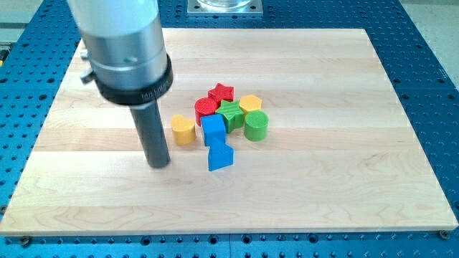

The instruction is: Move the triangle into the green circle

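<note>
My tip (pixel 158 165) rests on the board left of the block cluster, below and left of a yellow block (pixel 183 130). The blue triangle (pixel 220 156) lies at the bottom of the cluster, to the right of my tip and apart from it. A blue block (pixel 213 130) sits just above the triangle. The green circle (pixel 256 125) stands at the cluster's right, up and right of the triangle. A green star (pixel 231 113), a red block (pixel 206 108), a red star (pixel 221 92) and a yellow hexagon (pixel 250 104) are packed above.
The wooden board (pixel 344 179) lies on a blue perforated table (pixel 430 43). The arm's large grey body (pixel 122 43) hangs over the board's upper left. A metal mount (pixel 224 6) shows at the view's top.
</note>
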### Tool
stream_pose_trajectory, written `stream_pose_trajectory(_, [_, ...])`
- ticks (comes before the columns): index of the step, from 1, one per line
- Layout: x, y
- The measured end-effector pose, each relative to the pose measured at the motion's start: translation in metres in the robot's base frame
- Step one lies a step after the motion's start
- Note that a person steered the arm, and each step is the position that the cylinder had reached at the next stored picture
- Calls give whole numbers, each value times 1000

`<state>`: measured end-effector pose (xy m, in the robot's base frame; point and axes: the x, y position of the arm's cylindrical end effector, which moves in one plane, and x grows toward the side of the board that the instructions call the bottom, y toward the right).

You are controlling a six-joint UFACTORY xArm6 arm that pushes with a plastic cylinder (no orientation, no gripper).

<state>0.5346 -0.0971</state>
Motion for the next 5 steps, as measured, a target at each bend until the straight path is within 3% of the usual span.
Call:
stream_pose_trajectory(1, [23, 46])
stream_pose_trajectory(5, [-6, 104])
